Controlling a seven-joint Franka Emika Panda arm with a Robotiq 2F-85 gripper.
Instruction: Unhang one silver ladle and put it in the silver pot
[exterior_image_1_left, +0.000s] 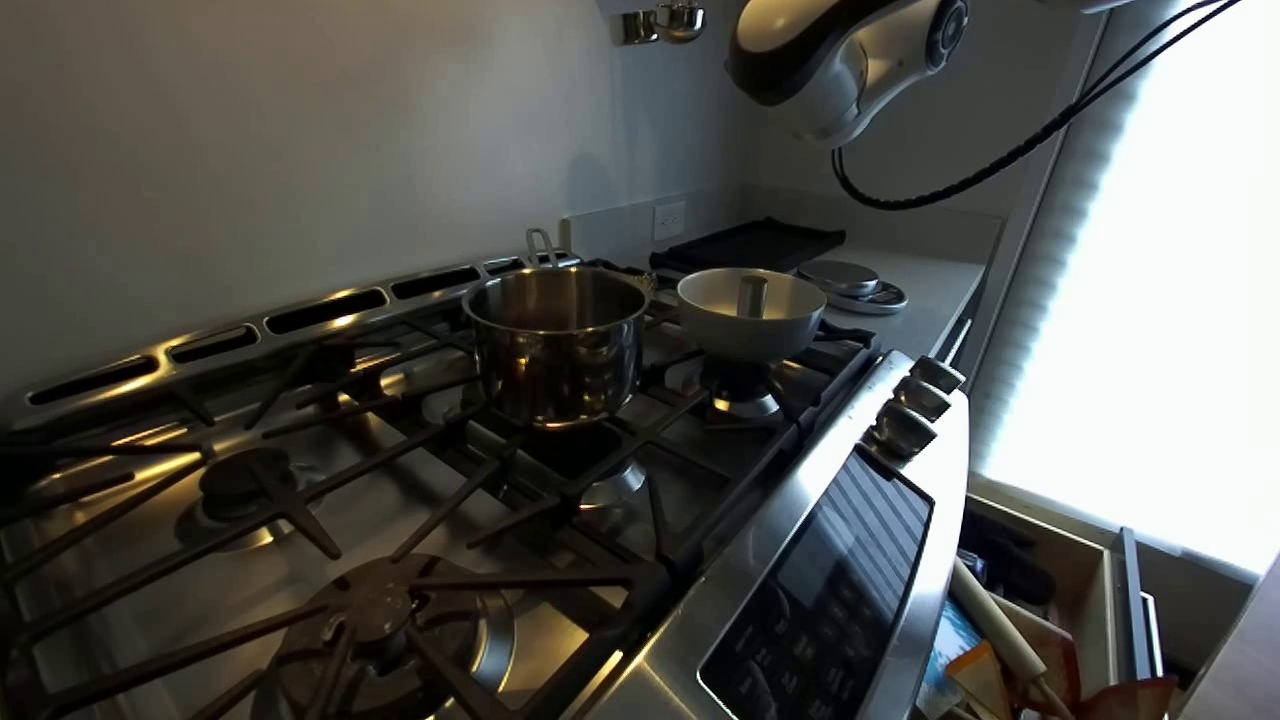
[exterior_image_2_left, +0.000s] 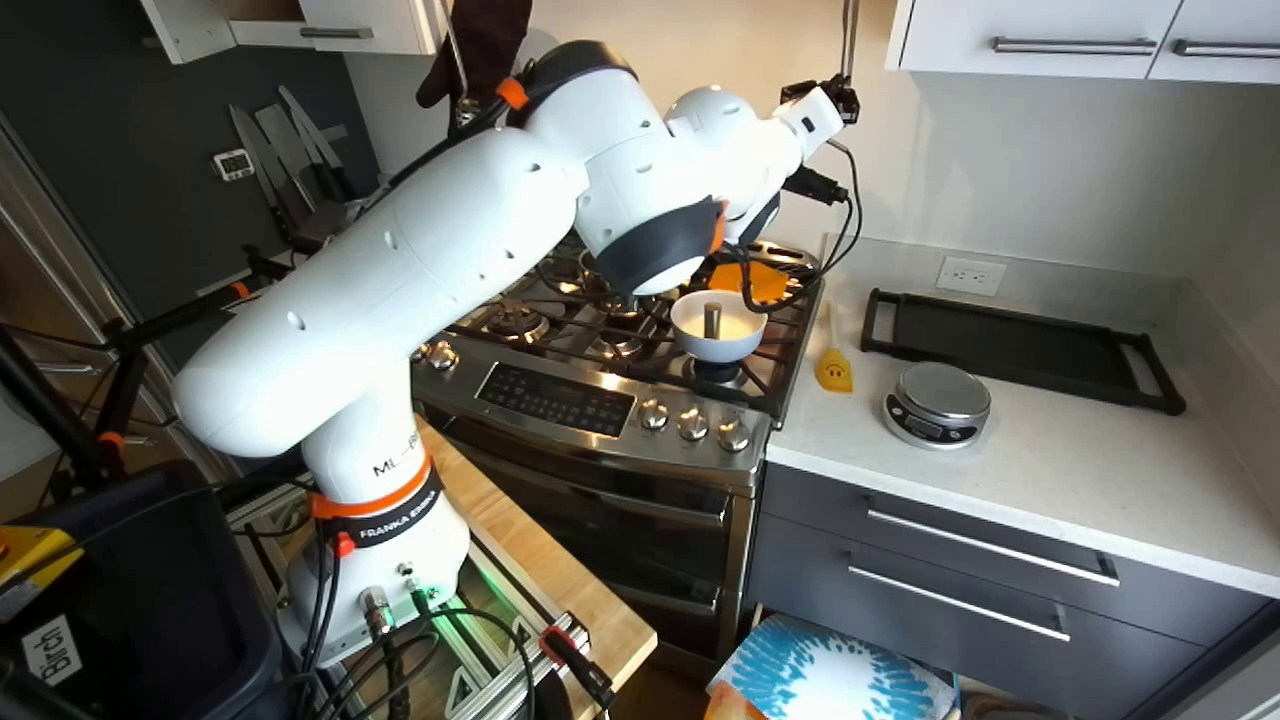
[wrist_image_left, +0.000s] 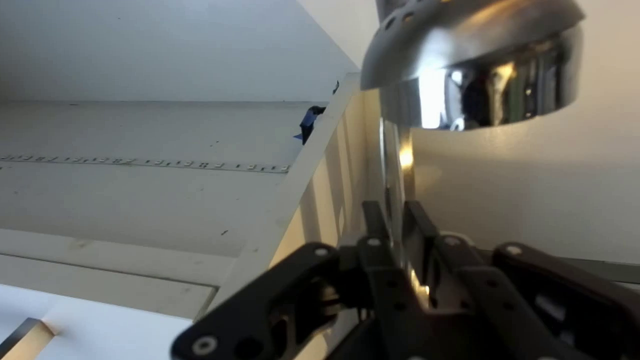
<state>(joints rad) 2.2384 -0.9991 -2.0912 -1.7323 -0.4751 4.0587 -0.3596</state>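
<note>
The silver ladle hangs by the wall. Its long thin handle (wrist_image_left: 395, 175) shows in the wrist view between my fingers, and a handle also shows in an exterior view (exterior_image_2_left: 850, 45). My gripper (wrist_image_left: 392, 212) is slightly open around this handle, close to the wall. A shiny round bowl with holes and a silver cup overlap in the wrist view (wrist_image_left: 475, 80); I cannot tell which belongs to this handle. Two hanging bowls show in an exterior view (exterior_image_1_left: 682, 22). The silver pot (exterior_image_1_left: 560, 365) stands on the stove grate; my arm mostly hides it in another exterior view.
A white bowl (exterior_image_1_left: 750, 330) with a metal centre post stands beside the pot. A white cabinet underside (wrist_image_left: 150, 200) lies close to the gripper. A dark oven mitt (exterior_image_2_left: 485, 50) hangs nearby. The counter holds a scale (exterior_image_2_left: 935, 410), a black tray (exterior_image_2_left: 1010, 345) and a yellow spatula (exterior_image_2_left: 833, 370).
</note>
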